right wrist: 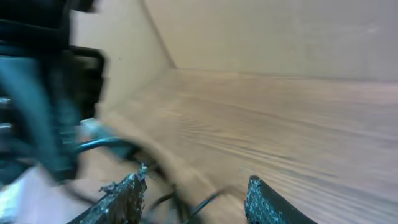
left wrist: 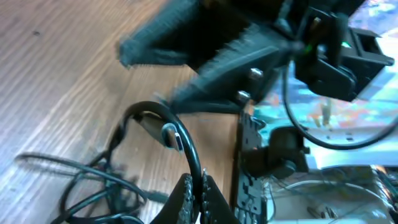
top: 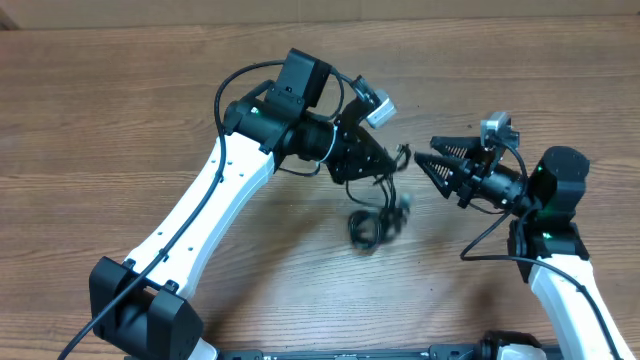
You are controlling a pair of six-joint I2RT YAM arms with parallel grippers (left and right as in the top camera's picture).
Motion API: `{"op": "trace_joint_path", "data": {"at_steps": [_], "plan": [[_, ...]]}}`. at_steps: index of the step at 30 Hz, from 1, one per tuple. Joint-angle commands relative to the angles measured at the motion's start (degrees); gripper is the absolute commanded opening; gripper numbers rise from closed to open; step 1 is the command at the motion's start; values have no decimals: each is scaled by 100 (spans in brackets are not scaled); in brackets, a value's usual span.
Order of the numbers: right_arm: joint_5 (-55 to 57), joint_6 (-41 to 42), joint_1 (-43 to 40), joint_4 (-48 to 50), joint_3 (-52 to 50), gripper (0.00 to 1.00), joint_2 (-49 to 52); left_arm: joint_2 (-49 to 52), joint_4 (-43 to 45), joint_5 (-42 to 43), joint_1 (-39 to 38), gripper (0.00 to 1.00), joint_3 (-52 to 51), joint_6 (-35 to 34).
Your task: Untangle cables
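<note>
The cables (top: pixel 376 218) form one tangled bundle of thin, black, flexible cords. The overlapping loops hide how many separate cords there are. The bundle hangs in the air above the worktop (top: pixel 120 120) near its centre, between the two pincers, with one strand rising to the left pincer (top: pixel 397 158). One pale, silvery end piece shows at the right edge of the bundle.

In the left wrist view, one cord (left wrist: pixel 186 146) arcs upward in a smooth curve from the left pincer (left wrist: pixel 196 190), whose two ribbed fingertips are pressed together on it. A short light-coloured plug section sits on the arc. Further slack loops (left wrist: pixel 74 183) hang above the wood to the left.

The right pincer (top: pixel 425 152) stands just beside the bundle, pointing at the left pincer, its two jaws apart and holding nothing. In the right wrist view the right pincer (right wrist: pixel 193 196) shows two serrated black fingers (right wrist: pixel 124 196) with a clear gap between them. The cords beyond it are too blurred to describe.

The worktop is brown, with a straight wood-grain pattern.
</note>
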Motion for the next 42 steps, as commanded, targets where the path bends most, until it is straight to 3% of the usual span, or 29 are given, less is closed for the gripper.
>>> {"op": "trace_joint_path", "data": {"at_steps": [1, 10, 16, 19, 23, 28, 31, 35, 37, 42], "plan": [[546, -763, -2, 46, 81, 52, 33, 37, -138, 586, 4, 4, 17, 472], [437, -850, 0, -138, 81, 54, 33, 37, 372, 651, 11, 4, 17, 229], [-389, -1401, 0, -219, 81, 56, 33, 39, 627, 632, 26, 4, 17, 140], [-385, -1399, 0, -168, 81, 63, 33, 39, 623, 632, 26, 4, 17, 140], [-428, -1399, 0, 221, 81, 64, 33, 39, 623, 636, -31, 4, 17, -15], [-428, -1399, 0, 382, 81, 50, 33, 39, 649, 634, -192, 4, 17, -15], [-433, -1401, 0, 382, 81, 31, 33, 39, 649, 632, -245, 4, 17, -13], [-678, -1443, 0, 378, 81, 18, 66, 39, 671, 627, -304, 4, 17, -11], [-824, -1438, 0, 332, 81, 5, 107, 39, 673, 625, -302, 4, 17, -11], [-1119, -1438, 0, -105, 81, 4, 127, 39, 671, 232, -260, 4, 17, -199]]}}
